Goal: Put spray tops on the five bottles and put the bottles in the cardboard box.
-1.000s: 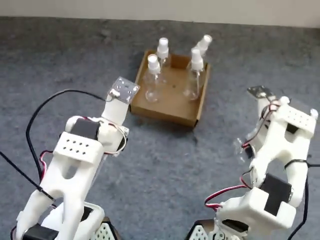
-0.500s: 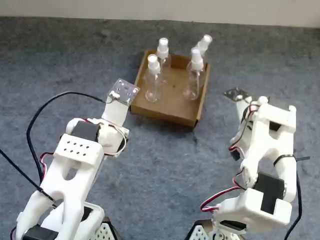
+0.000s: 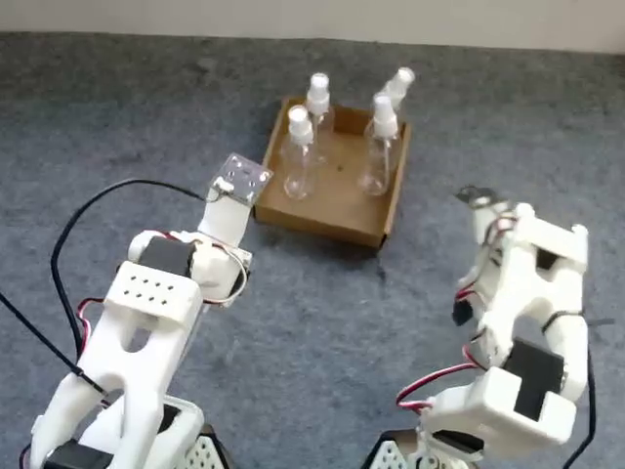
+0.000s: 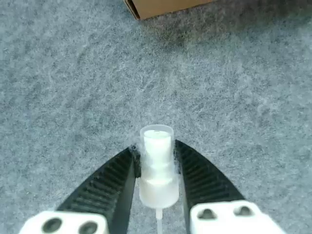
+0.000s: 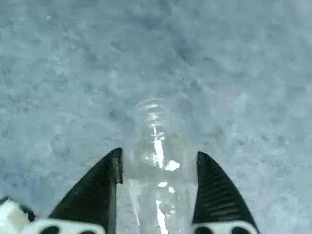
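your left gripper (image 4: 156, 146) pinches the spray top (image 4: 157, 168) between its two black ribbed fingers (image 4: 117, 178), one on each side of the white collar. the nozzle end points away from the wrist, and a thin dip tube runs back between the fingers. below it lies the grey carpet (image 4: 73, 87), with a corner of the cardboard box (image 4: 161, 6) farther off.

your right gripper (image 5: 158, 156) clamps the open bottle (image 5: 157, 122). its fingers (image 5: 100, 190) press against the clear body from both sides, and the bare threaded neck points away from the wrist, over the carpet. this bottle has no top on it.

from the high view, the left arm (image 3: 156, 293) sits with its wrist just beside the near left corner of the cardboard box (image 3: 322, 223). the right arm (image 3: 527, 313) stands well apart from the box, off to its right side, and the two arms are far from each other.

four bottles with white spray tops stand in the box. the front-left bottle (image 3: 298, 156) and the back-left bottle (image 3: 317, 103) are upright and close together. the front-right bottle (image 3: 376, 147) is upright too. the back-right bottle (image 3: 395, 88) tilts outward; it seems to lean on the box's far corner, though the high view is too coarse for you to be sure.
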{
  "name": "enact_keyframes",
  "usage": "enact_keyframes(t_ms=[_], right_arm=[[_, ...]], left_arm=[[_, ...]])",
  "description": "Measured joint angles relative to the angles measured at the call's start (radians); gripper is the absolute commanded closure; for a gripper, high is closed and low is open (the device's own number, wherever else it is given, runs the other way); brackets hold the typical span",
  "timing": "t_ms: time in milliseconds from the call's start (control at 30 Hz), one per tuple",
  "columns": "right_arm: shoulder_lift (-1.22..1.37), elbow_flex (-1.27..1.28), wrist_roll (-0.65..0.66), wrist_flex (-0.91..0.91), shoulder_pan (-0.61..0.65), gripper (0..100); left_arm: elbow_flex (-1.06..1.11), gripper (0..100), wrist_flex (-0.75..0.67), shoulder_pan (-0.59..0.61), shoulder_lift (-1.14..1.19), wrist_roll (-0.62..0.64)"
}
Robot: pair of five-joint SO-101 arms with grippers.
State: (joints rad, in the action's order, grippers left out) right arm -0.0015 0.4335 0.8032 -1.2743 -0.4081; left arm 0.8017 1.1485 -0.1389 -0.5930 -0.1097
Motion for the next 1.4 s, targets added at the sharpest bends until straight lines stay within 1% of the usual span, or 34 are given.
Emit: enact_keyframes(t_ms=[167, 267, 400, 467, 600, 633, 733, 867, 933, 1233, 1400], right_arm=[[0.094, -0.176, -0.101, 0.028, -0.127, 97.1], [0.221, -0.310, -0.160, 0.006, -0.155, 97.1], [0.407, -0.534, -0.241, -0.101, -0.161, 96.5], [0.479, -0.651, -0.262, -0.147, -0.161, 91.9], [0.598, -0.839, -0.269, -0.269, -0.155, 77.6], [0.623, -0.875, -0.272, -0.299, -0.152, 75.9], [0.677, -0.961, -0.275, -0.354, -0.141, 75.6], [0.720, -1.037, -0.272, -0.428, -0.129, 75.6], [0.726, -1.056, -0.249, -0.457, -0.124, 75.6], [0.726, -1.063, -0.184, -0.466, -0.121, 75.6], [0.758, -1.065, -0.175, -0.466, -0.121, 75.7]], left_arm=[[0.000, 100, 0.000, 0.000, 0.000, 0.000], [0.000, 100, 0.000, 0.000, 0.000, 0.000], [0.000, 100, 0.000, 0.000, 0.000, 0.000], [0.000, 100, 0.000, 0.000, 0.000, 0.000], [0.000, 100, 0.000, 0.000, 0.000, 0.000], [0.000, 100, 0.000, 0.000, 0.000, 0.000], [0.000, 100, 0.000, 0.000, 0.000, 0.000], [0.000, 100, 0.000, 0.000, 0.000, 0.000], [0.000, 100, 0.000, 0.000, 0.000, 0.000], [0.000, 100, 0.000, 0.000, 0.000, 0.000], [0.000, 100, 0.000, 0.000, 0.000, 0.000]])
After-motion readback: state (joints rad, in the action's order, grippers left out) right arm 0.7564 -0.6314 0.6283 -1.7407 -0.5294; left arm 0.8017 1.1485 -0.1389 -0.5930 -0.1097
